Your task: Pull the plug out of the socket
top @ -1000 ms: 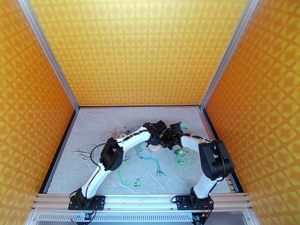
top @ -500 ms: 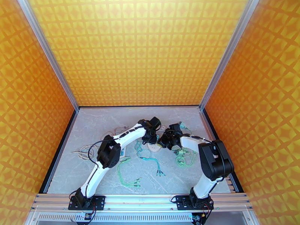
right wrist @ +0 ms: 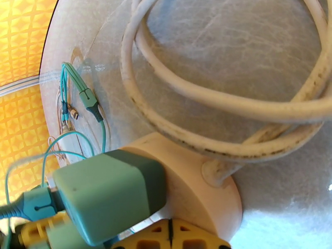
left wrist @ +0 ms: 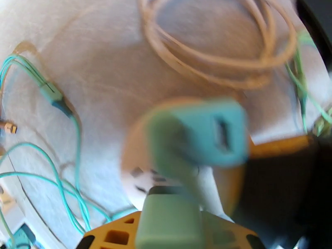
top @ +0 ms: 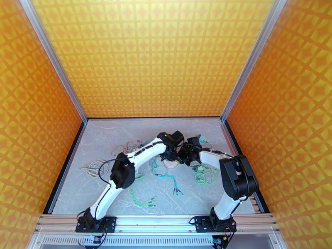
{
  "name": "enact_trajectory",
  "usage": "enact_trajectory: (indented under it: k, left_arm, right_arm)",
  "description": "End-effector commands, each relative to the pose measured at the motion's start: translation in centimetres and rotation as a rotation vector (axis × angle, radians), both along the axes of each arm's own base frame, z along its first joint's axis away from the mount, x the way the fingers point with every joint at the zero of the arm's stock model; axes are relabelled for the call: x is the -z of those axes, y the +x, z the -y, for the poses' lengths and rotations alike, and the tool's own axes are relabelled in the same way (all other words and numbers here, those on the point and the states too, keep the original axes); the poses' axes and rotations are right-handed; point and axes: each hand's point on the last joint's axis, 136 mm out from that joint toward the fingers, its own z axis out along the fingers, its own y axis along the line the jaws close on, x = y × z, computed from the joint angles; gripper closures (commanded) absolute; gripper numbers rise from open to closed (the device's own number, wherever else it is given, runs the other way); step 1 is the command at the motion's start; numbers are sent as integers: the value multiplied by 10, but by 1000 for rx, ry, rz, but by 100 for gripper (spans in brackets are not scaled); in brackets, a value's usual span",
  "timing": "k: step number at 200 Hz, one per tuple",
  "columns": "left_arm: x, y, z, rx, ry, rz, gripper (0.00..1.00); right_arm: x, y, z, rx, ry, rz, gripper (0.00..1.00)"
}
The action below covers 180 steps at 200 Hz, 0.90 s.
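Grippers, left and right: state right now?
Left gripper: cannot tell, blurred; green plug just ahead of it.
Right gripper: shut, fingertips together at the round white socket.

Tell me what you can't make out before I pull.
Prongs of the plug: hidden under its body in the right wrist view, blurred in the left wrist view.
Opening of the left gripper: cut off by the left wrist view's bottom edge.
Opening of the right gripper: cut off by the right wrist view's bottom edge.

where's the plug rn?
Right wrist view, lower left: the plug sits against the round white socket, with the white cable looped just behind.
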Motion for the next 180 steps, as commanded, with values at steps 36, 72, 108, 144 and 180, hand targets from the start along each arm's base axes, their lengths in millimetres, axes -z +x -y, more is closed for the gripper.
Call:
enact_trajectory:
  k: [36, 72, 108, 144, 180]
  left_arm:
    - [-3, -2, -28, -9, 71, -29, 100]
    - [-30, 12, -47, -45, -1, -1, 100]
    - [-37, 28, -70, -89, -19, 9, 100]
    - [-37, 56, -78, -119, -44, 33, 100]
    - [-41, 97, -85, -180, -116, 60, 100]
  right_arm:
    - [79, -72, 54, 80, -300, -339, 100]
    - [75, -68, 57, 82, -314, -323, 100]
    - [71, -65, 55, 82, -306, -311, 100]
    - [51, -50, 44, 57, -249, -228, 100]
    - [21, -33, 36, 38, -207, -132, 100]
